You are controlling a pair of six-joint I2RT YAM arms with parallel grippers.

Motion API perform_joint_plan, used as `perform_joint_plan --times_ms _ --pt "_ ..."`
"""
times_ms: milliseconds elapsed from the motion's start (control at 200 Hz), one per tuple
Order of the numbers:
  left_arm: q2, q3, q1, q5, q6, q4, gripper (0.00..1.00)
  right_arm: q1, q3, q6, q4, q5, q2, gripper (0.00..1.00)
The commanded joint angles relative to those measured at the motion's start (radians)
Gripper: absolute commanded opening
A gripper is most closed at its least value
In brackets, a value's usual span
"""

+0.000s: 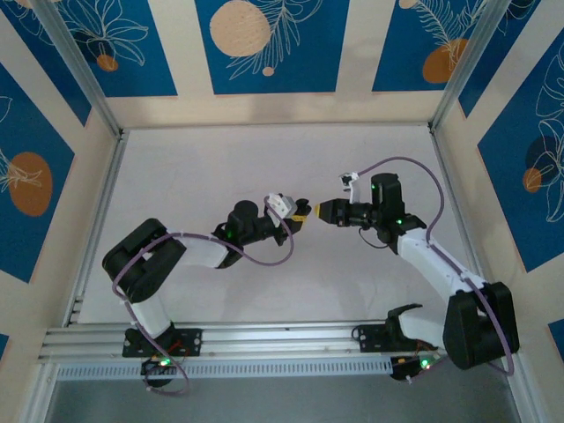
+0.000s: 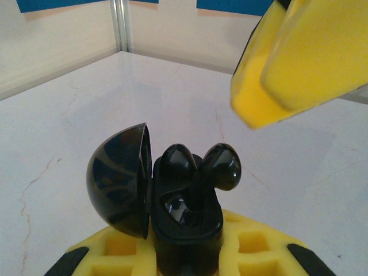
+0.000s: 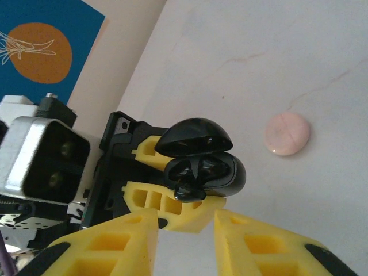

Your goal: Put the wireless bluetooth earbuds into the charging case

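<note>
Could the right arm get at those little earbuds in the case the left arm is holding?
Probably yes. The lid is swung open, the earbuds poke out of the charging case, and the right gripper faces them with nothing between.

The counter (image 1: 264, 159) is a pale, matte white slab with faint hairline veins. Aluminium rails (image 1: 264, 339) border it on its left, right and near sides. One small round pink disc (image 3: 287, 133) lies flat on it; which side of the scene it lies on cannot be told.
</note>
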Motion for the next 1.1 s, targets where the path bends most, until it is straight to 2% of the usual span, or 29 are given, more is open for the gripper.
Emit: perform_joint_plan --times_ms 0,205,380,690,1095 --pt "-0.041 0.008 -0.007 0.030 0.008 0.036 0.19 -0.004 -0.008 0.045 0.074 -0.090 0.031 0.30" --pt "-0.044 0.007 -0.005 0.026 0.010 0.033 0.19 -0.005 -0.001 0.065 0.129 -0.119 0.081 0.30" --pt "-0.042 0.007 -0.007 0.026 0.010 0.035 0.19 -0.003 -0.005 0.078 0.158 -0.144 0.092 0.25" --pt "-0.043 0.006 -0.007 0.027 0.009 0.033 0.19 0.005 -0.001 0.079 0.171 -0.157 0.100 0.18" --pt "-0.047 0.003 -0.006 0.026 0.010 0.032 0.19 0.024 0.012 0.081 0.182 -0.154 0.119 0.15"
